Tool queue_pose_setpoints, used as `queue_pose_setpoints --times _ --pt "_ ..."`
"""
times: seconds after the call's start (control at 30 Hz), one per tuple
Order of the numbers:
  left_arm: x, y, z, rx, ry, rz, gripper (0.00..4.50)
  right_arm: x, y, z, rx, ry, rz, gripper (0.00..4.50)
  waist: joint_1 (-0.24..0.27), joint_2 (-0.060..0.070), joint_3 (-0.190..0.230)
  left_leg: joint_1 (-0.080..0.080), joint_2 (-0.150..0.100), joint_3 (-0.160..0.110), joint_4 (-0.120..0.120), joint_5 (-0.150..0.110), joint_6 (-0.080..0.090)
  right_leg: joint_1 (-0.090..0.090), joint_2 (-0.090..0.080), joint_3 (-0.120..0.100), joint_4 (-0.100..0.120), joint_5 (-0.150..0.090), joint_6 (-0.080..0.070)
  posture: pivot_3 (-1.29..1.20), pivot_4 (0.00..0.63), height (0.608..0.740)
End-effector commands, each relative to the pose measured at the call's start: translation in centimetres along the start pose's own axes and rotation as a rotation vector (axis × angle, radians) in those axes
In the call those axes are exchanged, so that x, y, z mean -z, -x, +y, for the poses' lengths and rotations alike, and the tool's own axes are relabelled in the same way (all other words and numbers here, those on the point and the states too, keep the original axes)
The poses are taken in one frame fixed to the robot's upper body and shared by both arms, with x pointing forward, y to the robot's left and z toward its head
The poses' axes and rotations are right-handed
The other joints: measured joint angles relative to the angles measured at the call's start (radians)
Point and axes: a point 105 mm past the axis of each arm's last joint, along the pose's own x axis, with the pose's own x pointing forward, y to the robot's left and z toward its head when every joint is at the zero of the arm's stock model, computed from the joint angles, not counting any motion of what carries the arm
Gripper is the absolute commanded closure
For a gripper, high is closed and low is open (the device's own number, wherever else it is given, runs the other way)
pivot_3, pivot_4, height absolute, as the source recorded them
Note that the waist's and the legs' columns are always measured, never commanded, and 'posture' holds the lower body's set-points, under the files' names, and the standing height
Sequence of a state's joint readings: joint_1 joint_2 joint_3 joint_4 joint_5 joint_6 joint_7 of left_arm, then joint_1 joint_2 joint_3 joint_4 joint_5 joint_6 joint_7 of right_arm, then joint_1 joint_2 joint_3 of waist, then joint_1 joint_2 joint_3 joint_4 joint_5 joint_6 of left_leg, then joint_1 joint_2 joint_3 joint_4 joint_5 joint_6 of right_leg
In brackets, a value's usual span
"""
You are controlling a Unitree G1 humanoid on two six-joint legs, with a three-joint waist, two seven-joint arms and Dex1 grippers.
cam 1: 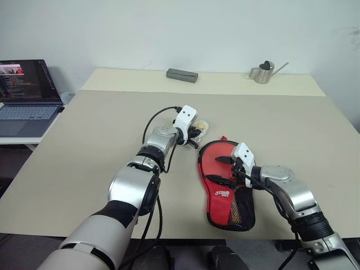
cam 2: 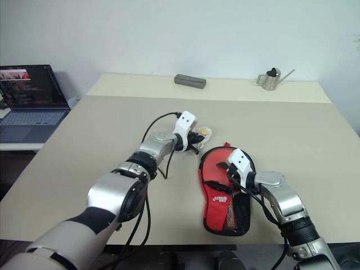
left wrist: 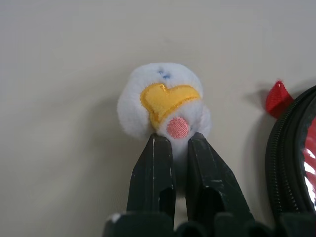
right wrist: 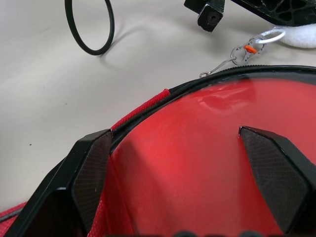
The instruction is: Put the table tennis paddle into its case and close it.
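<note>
The case [cam 1: 225, 188] lies flat on the tabletop [cam 1: 101, 146] with the red paddle [right wrist: 207, 163] already inside it, and I judge that only the closing of the zipper is left. The left claw [left wrist: 173, 143], just beside the round end of the case, is pressed together on the white-yellow zipper charm [left wrist: 165, 106], probably because this soft charm gives an easier hold than the small metal pull. The right claw [right wrist: 192, 163] is spread wide over the round end of the case, seemingly to keep it steady.
</note>
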State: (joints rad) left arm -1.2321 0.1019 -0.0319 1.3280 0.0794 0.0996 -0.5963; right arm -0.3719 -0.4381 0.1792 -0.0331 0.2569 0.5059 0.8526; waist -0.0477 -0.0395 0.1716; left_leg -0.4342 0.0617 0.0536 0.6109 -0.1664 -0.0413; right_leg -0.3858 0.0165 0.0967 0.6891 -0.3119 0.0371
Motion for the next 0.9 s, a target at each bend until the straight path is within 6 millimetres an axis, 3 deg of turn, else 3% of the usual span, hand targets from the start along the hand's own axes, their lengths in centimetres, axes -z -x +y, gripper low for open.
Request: queue_pose_setpoints --times 0.03,0.43,0.9 --pt "-2.8 -0.4 -0.7 0.011 -0.091 -0.062 4.5 2.1 -0.1 0.2 0.017 -0.081 0.063 0.0 0.0 0.0 0.0 0.0 0.0 0.0 0.0 0.0 0.0 0.0 0.0 0.0 0.0 0.0 0.0 0.0 0.15 0.74" --pt "-2.8 -1.3 -2.5 0.039 -0.277 -0.028 4.5 2.8 0.7 -0.6 0.123 -0.117 0.085 0.0 0.004 0.0 0.0 0.0 0.0 0.0 0.0 0.0 0.0 0.0 0.0 0.0 0.0 0.0 0.0 0.0 0.15 0.74" --pt "-3.5 -2.4 -4.2 -0.011 -0.461 -0.024 4.5 3.4 2.4 1.0 0.138 -0.183 0.11 0.0 0.018 0.0 -0.001 0.0 -0.001 0.0 0.0 0.0 0.0 0.001 0.0 0.0 -0.002 0.0 0.0 0.0 0.15 0.74"
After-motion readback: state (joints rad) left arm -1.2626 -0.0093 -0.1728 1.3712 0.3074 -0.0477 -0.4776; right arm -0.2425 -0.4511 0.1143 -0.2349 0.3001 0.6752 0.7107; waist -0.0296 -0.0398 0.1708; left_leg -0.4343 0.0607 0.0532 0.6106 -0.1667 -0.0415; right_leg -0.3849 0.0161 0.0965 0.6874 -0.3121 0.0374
